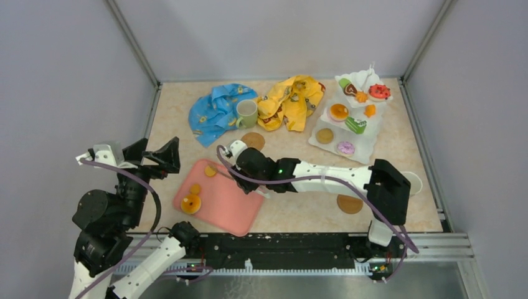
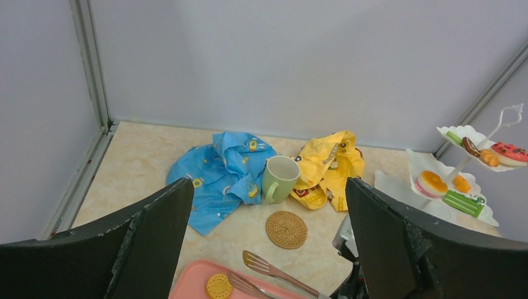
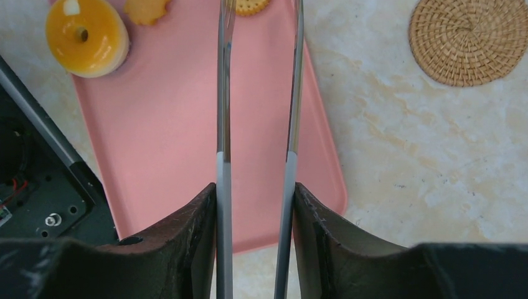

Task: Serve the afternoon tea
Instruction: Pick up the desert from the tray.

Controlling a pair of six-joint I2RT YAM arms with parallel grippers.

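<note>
— Marbled tabletop (image 1: pixel 292 212) is walled in grey on three sides. What is carried on it?
— The stand (image 1: pixel 366 154) is set at the far right corner, loaded with pastries (image 1: pixel 339 112). The tray (image 1: pixel 230 205) is laid by the near edge, left of centre. A blue cloth (image 1: pixel 215 112) and a yellow cloth (image 1: pixel 291 99) are bunched along the far edge.
— And the mugs?
— The green mug (image 1: pixel 247 113) is stood between the cloths. The white mug (image 1: pixel 412 182) is half hidden at the right edge. One coaster (image 1: pixel 253 141) is laid near the green mug, another (image 1: pixel 349 204) toward the near edge.
— The grippers?
— The tongs (image 3: pixel 224 93) are pinched by the right gripper (image 3: pixel 254 193), tips over the tray near a biscuit (image 1: pixel 210 170). A donut (image 1: pixel 190 203) is seen at the tray's near left corner. The left gripper (image 1: pixel 154 157) is spread wide, raised by the left edge.
</note>
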